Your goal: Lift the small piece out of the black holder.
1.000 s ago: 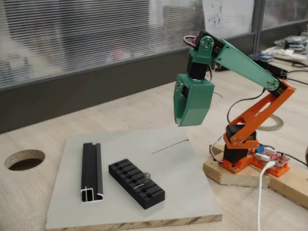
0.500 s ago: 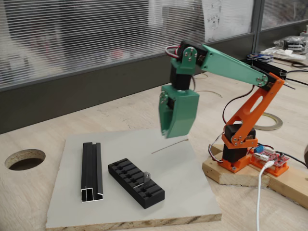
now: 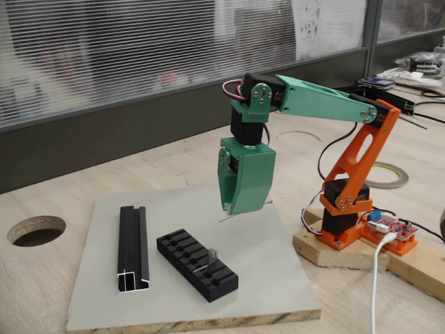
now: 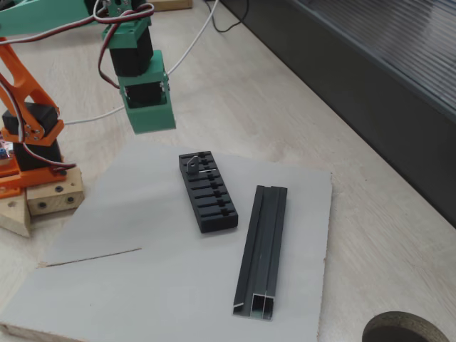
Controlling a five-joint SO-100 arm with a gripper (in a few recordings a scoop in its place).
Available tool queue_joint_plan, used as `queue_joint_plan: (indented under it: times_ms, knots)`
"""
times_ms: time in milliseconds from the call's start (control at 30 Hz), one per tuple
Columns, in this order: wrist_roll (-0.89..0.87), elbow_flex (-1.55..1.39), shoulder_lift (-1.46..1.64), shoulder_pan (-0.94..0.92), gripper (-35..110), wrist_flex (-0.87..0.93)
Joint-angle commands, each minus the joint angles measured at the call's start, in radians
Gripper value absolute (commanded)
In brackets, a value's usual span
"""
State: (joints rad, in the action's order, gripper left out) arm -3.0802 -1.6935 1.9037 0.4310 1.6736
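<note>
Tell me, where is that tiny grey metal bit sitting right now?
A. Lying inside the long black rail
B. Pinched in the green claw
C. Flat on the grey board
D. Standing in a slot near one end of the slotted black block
D: the small piece stands in a slot near one end of the black holder, while the gripper hangs above the board, apart from it.

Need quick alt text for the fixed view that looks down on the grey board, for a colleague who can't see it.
The green gripper hangs above the grey board, short of the black holder, touching nothing. The small piece sits in the holder's end nearest the gripper. A black rail lies beside the holder.
</note>
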Motion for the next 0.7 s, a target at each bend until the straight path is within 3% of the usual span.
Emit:
queue_joint_plan:
  times_ms: [0, 467, 667]
  knots:
    - [-0.061, -0.012, 0.008, 0.06, 6, 0.0]
    - [-0.097, -0.169, 0.026, 0.262, 6, -0.009]
    - [-0.097, -0.172, 0.009, 0.25, 6, -0.161]
